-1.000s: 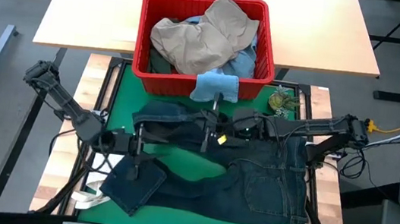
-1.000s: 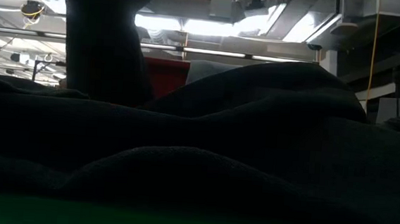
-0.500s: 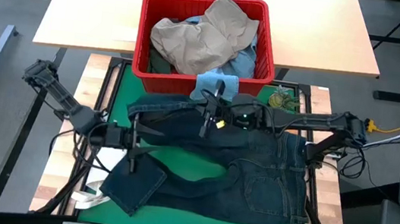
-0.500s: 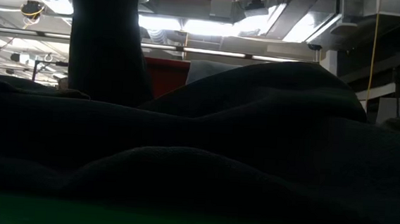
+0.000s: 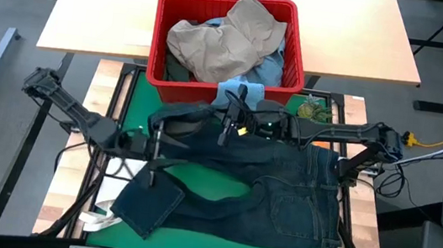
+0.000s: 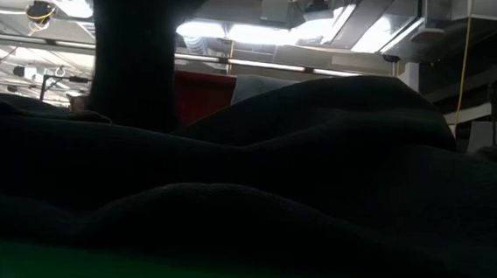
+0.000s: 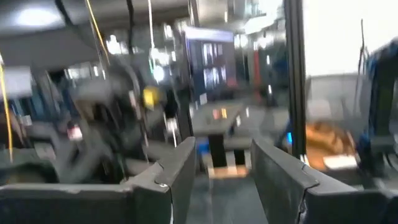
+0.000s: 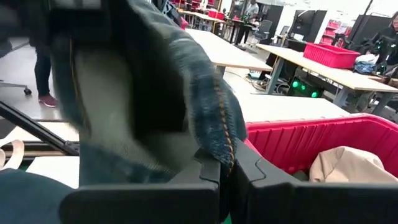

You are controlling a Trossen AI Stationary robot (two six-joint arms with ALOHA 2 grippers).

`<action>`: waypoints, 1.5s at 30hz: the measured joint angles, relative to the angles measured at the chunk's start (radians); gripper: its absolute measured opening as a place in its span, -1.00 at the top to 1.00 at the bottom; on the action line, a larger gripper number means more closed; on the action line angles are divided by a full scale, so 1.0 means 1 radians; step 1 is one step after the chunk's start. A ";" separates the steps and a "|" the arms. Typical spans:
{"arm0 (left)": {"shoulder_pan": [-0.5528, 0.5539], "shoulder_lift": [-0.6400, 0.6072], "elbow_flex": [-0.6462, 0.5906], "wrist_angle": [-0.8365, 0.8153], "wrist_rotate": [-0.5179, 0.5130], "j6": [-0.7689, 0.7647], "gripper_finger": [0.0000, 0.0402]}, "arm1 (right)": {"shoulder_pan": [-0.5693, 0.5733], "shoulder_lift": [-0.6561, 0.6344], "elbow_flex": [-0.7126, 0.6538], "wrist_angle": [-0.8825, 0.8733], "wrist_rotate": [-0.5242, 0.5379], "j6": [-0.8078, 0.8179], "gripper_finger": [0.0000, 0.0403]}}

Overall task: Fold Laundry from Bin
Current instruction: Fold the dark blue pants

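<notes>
Dark navy jeans (image 5: 281, 191) lie spread on the green mat (image 5: 213, 189). One leg is raised toward the red bin (image 5: 157, 40), which stands at the far edge. The bin holds tan trousers (image 5: 223, 44) and other garments. A small light blue cloth (image 5: 227, 91) hangs over its near rim. My right gripper (image 5: 228, 123) is shut on the raised leg in front of the bin. My left gripper (image 5: 153, 154) is open and empty over the jeans' left part; its wrist view shows the gap between its fingers (image 7: 224, 168). My right gripper pinches a stitched edge of the jeans leg (image 8: 217, 124) between its two fingers. The cloth there is folded over, in more than one layer. The held part is lifted clear of the mat, and the rest of the jeans still lies on it.
A white tote strap (image 5: 101, 211) lies at the mat's near left corner. A small greenish object (image 5: 314, 112) sits at the far right by the bin. A wooden tabletop (image 5: 359, 39) extends behind the bin. In the low view the jeans (image 6: 316, 179) fill the foreground.
My right gripper has gone toward the far edge and the bin, taking the jeans leg with it. That leg still lies along the bin's near side. The seat and other leg have stayed on the mat.
</notes>
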 joint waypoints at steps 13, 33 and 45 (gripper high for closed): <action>0.058 0.002 0.000 -0.367 0.070 -0.297 0.26 | 0.001 0.000 0.000 0.006 0.060 -0.019 0.97; -0.072 0.321 0.000 -0.098 0.088 -0.355 0.26 | -0.027 -0.001 0.001 0.145 0.003 -0.054 0.97; 0.026 0.657 0.000 -0.121 -0.428 -0.636 0.26 | -0.024 -0.003 0.001 0.146 -0.115 -0.018 0.97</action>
